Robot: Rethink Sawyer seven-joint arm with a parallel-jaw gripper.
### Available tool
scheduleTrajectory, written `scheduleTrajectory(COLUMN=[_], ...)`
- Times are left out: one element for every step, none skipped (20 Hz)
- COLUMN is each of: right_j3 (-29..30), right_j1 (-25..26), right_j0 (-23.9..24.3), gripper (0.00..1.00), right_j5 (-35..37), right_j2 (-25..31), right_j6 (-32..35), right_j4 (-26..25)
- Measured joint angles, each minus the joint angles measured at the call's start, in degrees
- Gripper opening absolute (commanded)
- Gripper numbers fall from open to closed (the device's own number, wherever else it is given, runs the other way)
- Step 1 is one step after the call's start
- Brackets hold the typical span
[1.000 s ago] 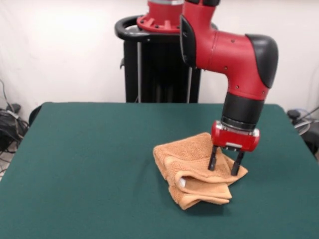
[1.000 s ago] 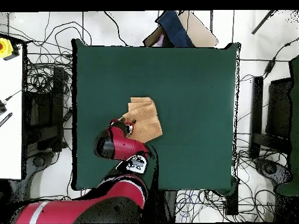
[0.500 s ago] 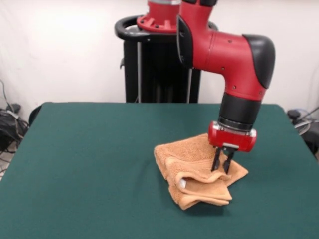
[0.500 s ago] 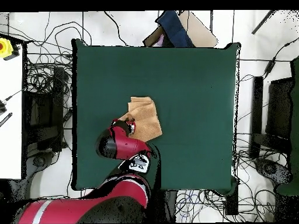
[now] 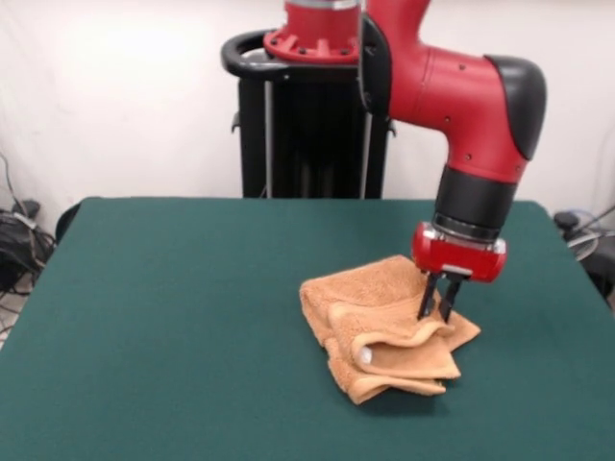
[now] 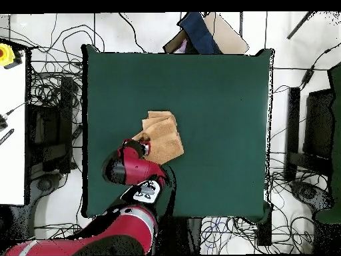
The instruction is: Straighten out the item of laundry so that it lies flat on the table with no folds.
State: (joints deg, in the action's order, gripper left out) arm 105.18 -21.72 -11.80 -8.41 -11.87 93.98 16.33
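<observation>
The towel (image 5: 384, 336) is lying right of centre in the front view, low in the frame, bunched into a doubled-over heap on the green table (image 5: 173, 317). One layer is folding back over another, and a small white tag is peeking out of the fold near the middle of the heap. From above, the towel (image 6: 166, 133) is sitting a little left of centre on the table (image 6: 220, 100), its lower-left corner tucked under the red arm.

The gripper (image 5: 438, 313) is coming straight down from the red wrist at the right side of the heap. Its two dark fingers are drawn nearly together, pinching a raised ridge of cloth at the towel's right-hand edge; the fabric is puckering up between them, so I am taking it that the pincer is closed on a layer of the towel. Whether it is holding only the top layer or both, I cannot tell.

So the step in hand looks like the grasp itself, with the unfolding not yet done. The next move is calling, I would say, for lifting that pinched edge and drawing it outward, away from the heap, so the top layer peels off the lower one. The risk is dragging the whole bundle along instead.
</observation>
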Motion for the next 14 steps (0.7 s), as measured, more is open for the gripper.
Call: scheduleTrajectory(right_j3=[0.31, 0.74, 1.15, 1.95, 3.15, 4.35, 4.97, 6.10, 7.24, 8.43, 9.62, 10.76, 11.90, 12.54], right_j1=[-0.54, -1.28, -2.01, -3.31, -5.06, -6.80, -7.65, -9.07, -10.49, -11.84, -13.12, -14.22, -15.33, -15.90], right_j0=[0.13, 0.46, 0.87, 1.70, 2.96, 4.22, 4.94, 6.27, 7.60, 9.06, 10.54, 12.01, 13.49, 14.35], gripper=[0.00, 0.00, 0.00, 0.00, 0.00, 0.00, 0.00, 0.00, 0.00, 0.00, 0.00, 0.00, 0.00, 0.00], right_j5=[0.68, 1.44, 2.09, 3.04, 4.03, 5.02, 5.34, 5.67, 6.00, 6.05, 6.05, 6.05, 6.05, 6.06], right_j2=[0.05, 0.17, 0.36, 0.72, 1.14, 1.55, 1.74, 2.12, 2.50, 2.89, 3.27, 3.64, 4.01, 4.24], right_j6=[0.00, 0.00, 0.00, 0.00, 0.00, 0.00, 0.00, 0.00, 0.00, 0.00, 0.00, 0.00, 0.00, 0.00], right_j4=[-0.01, -0.02, -0.09, -0.34, -1.02, -1.69, -2.12, -2.98, -3.84, -4.85, -5.86, -6.88, -7.91, -8.50])
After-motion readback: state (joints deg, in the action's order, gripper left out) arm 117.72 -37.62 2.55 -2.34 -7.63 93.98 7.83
